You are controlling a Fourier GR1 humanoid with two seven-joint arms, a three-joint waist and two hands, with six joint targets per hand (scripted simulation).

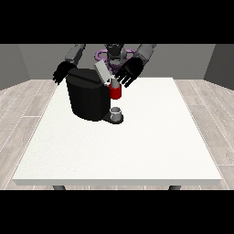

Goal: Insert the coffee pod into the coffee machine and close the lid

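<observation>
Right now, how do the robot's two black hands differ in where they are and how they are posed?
The hand at the view's left hangs behind the black coffee machine, off its far left edge; the hand at the view's right sits above the red thing at the machine, beside the raised grey lid. The left one's fingers point down and outward, the right one's spread toward the camera. Both show straight fingers and hold nothing.

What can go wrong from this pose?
1. The lid stands raised and tilted; the hand at the view's right, right beside it, may knock it before seating anything.
2. That hand hangs above the red thing at the machine and may bump it.
</observation>
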